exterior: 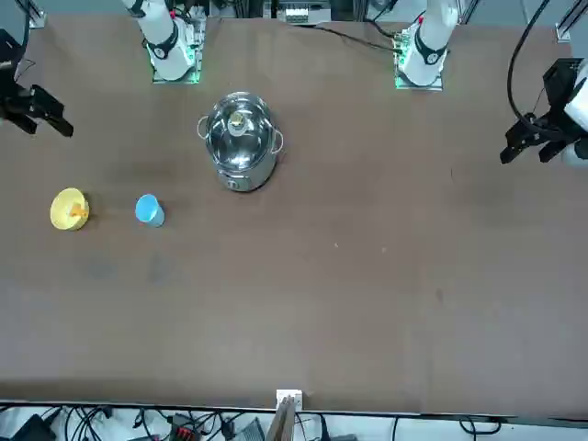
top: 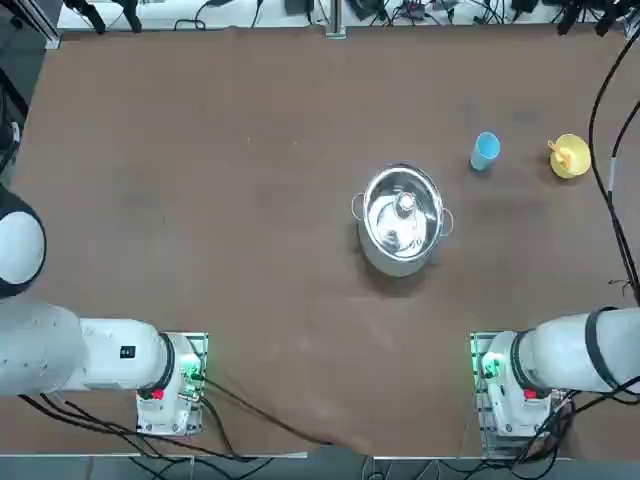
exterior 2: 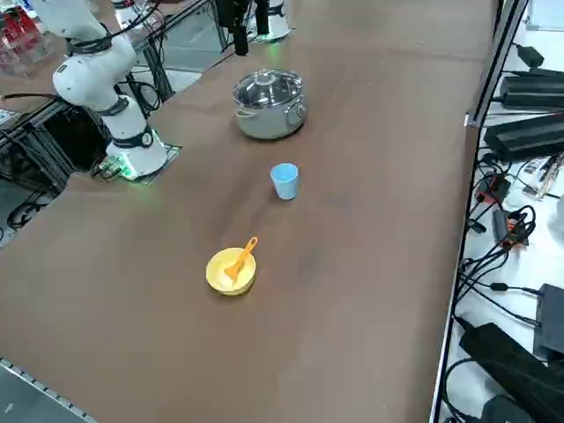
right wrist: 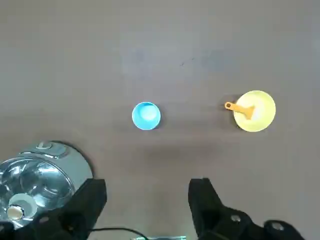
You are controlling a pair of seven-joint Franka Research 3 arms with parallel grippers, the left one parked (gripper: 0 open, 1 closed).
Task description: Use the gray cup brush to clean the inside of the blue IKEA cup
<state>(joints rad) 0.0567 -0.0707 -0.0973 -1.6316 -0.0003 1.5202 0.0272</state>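
Out on the table's right side I've got the blue IKEA cup (top: 485, 151) upright, the yellow cup (top: 570, 157) near it with the gray cup brush (exterior 2: 240, 258) propped inside, orange handle over the rim; only the side view shows that lean clearly. Right gripper (right wrist: 148, 197) hangs high above the table, fingers spread, empty, lidded steel pot (right wrist: 37, 172) beneath its left finger

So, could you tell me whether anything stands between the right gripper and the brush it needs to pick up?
Nothing visible does. The right gripper hangs open above bare table; the brush leans in the yellow cup, with the blue cup off to one side.
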